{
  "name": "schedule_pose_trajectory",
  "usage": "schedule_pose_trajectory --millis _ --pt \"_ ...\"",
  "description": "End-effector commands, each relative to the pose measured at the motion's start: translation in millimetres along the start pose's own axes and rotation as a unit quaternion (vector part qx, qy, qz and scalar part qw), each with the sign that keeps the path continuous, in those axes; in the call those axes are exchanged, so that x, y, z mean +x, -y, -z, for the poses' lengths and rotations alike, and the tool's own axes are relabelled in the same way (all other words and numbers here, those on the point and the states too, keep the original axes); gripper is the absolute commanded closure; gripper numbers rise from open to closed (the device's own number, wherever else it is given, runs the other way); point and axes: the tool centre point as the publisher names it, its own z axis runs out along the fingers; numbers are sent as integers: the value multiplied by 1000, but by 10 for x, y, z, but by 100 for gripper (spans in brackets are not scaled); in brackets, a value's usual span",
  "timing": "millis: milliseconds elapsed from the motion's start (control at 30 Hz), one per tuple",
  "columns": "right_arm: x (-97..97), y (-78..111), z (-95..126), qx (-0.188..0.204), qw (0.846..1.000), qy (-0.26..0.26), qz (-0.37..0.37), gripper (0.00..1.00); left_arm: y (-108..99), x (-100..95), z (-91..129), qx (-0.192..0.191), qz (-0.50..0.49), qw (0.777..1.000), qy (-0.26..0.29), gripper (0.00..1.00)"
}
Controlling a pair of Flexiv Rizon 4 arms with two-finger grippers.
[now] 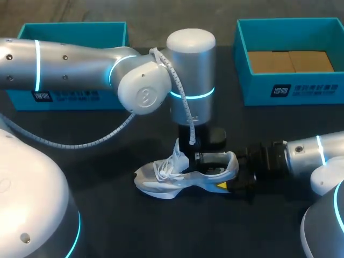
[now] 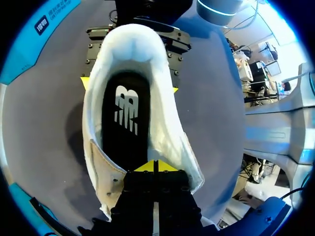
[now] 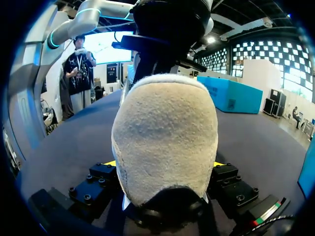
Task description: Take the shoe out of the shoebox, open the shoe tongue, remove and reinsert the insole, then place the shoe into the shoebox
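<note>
The left arm (image 1: 80,64) reached past the middle and pointed its gripper (image 2: 155,167) straight down into the shoe (image 1: 177,177), fingers pressed together. The right arm (image 1: 306,153) lay low, its gripper (image 3: 165,164) clamping the heel from both sides. The white shoe stood mid-table (image 1: 107,226), laces loose, black insole (image 2: 125,118) inside.

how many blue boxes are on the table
2. The left box sits at the far left, partly behind the left arm. The right box sits at the far right, with cardboard inside. No others show.
</note>
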Motion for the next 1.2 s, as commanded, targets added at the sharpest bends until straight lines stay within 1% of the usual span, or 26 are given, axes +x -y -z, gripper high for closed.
schedule_pose_trajectory --millis 33,333,467,700,733,767,800,833,867,1000,1200 --pt "11 -2 2 1 1000 1 0 100 77 -112 -60 -9 -2 1000 -22 100" --pt "11 -2 2 1 1000 1 0 100 121 -132 -174 -9 4 1000 -28 100" --pt "11 -2 2 1 1000 1 0 100 111 -107 -222 -2 16 1000 -12 100" --pt "11 -2 2 1 1000 1 0 100 102 -121 -318 4 33 999 13 100" --pt "11 -2 2 1 1000 1 0 100 102 -123 -324 4 33 999 17 98" --pt "11 -2 2 1 1000 1 0 100 102 -124 -327 4 33 999 20 89" --pt "11 -2 2 1 1000 1 0 100 102 -125 -328 4 32 999 22 77" --pt "11 -2 2 1 1000 1 0 100 102 -127 -328 4 32 999 26 70" --pt "11 -2 2 1 1000 1 0 100 103 -128 -326 4 32 999 31 65" --pt "11 -2 2 1 1000 1 0 100 113 -139 -312 3 33 998 50 59" --pt "11 -2 2 1 1000 1 0 100 140 -214 -376 -1 38 996 77 55"
